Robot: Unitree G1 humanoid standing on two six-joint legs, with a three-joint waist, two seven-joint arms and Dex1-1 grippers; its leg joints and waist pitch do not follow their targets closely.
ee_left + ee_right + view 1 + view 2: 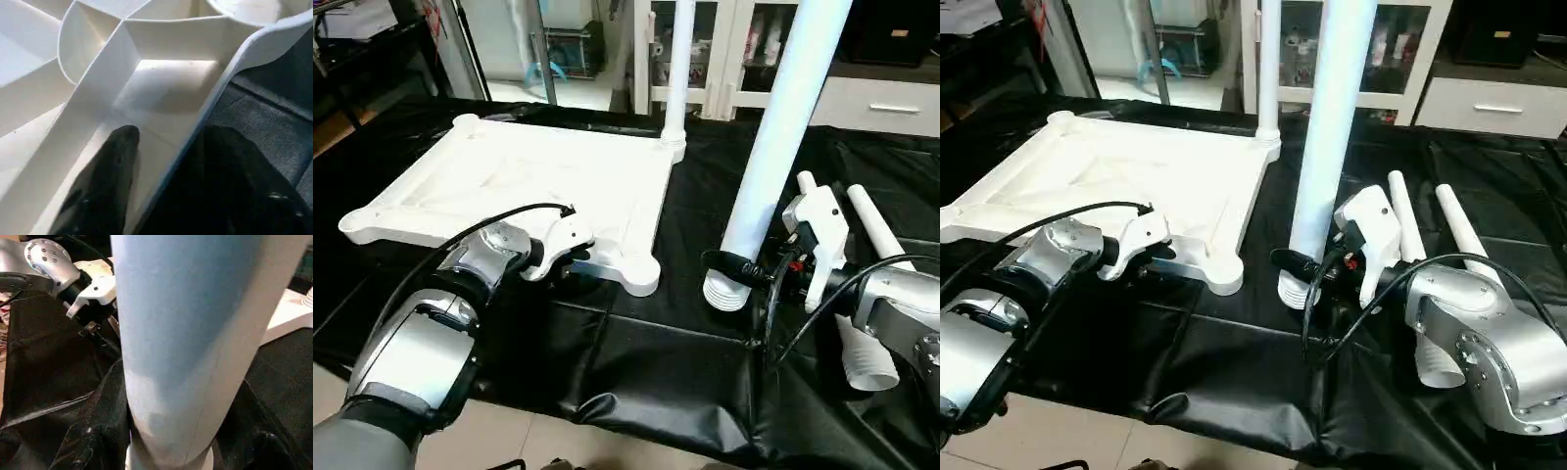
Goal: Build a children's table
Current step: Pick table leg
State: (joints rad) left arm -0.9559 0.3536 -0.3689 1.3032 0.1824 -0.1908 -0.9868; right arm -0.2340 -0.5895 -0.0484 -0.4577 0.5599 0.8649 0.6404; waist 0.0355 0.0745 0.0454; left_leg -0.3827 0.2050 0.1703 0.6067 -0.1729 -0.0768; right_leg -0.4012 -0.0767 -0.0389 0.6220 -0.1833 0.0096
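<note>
The white top lies upside down on the black tabletop, ribs facing up. It sits on the robot's left side. One leg already stands straight up in the far corner socket of the top.

The left end effector is at the near edge of the top, close to the near corner socket. Its fingers stand apart, one on each side of the edge wall. In the left wrist view one black finger lies inside the top, between the ribs, and the other is outside over the black cover. I cannot tell if the fingers press on the wall.

The right end effector is clamped on a second leg. This leg stands nearly upright, leaning a little to the right. Its ribbed wide end is above the tabletop, just beside the near corner of the top but not in a socket. In the right wrist view the black fingers hug the leg on both sides.

Two more legs lie flat on the tabletop behind the right arm, side by side.
</note>
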